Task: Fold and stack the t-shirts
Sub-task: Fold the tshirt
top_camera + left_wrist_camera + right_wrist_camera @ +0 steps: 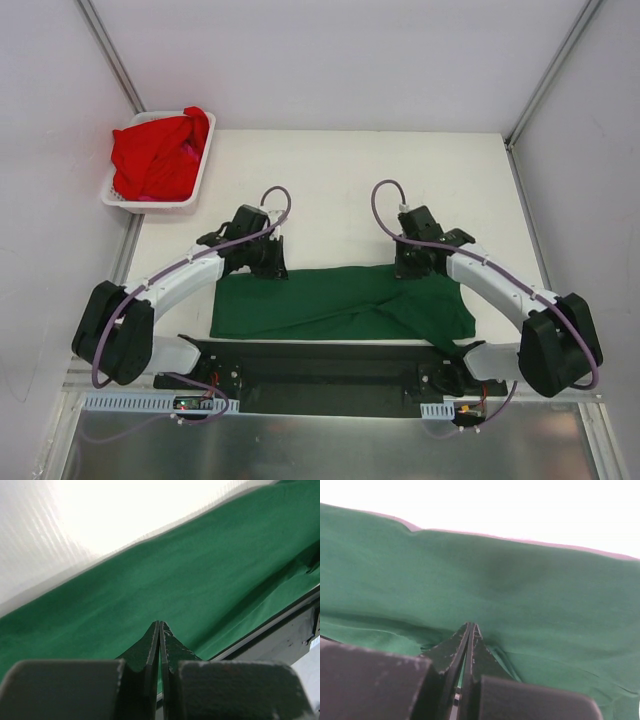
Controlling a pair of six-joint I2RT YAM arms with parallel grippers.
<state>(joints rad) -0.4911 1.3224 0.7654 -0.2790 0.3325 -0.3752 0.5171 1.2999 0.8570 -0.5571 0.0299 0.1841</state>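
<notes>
Lying flat on the white table, the plain dark green cloth t-shirt is spread as a wide, low band close to the near edge, just beyond the black base plate that carries both arms. Its left part is smooth and nearly rectangular. Its right part is more rumpled, with a diagonal crease and a flap reaching toward the right arm's base.

The left gripper is over the far edge of the green shirt, well in from its left corner, and its two dark fingers are pressed flat together with no gap at the tips. In the left wrist view the closed gripper points at the green cloth, which fills most of that picture. The white table is beyond it and the black plate is at the lower right.

The right gripper is over the far edge of the same shirt, and its fingers are likewise clamped together. In the right wrist view the closed gripper is above the green fabric, not touching it. Neither pair of fingers has a fold of cloth pinched between them.

The bright red cloth t-shirts are bunched in a heap inside the white plastic slotted basket at the far left corner of the table, well apart from the green shirt and both grippers.
</notes>
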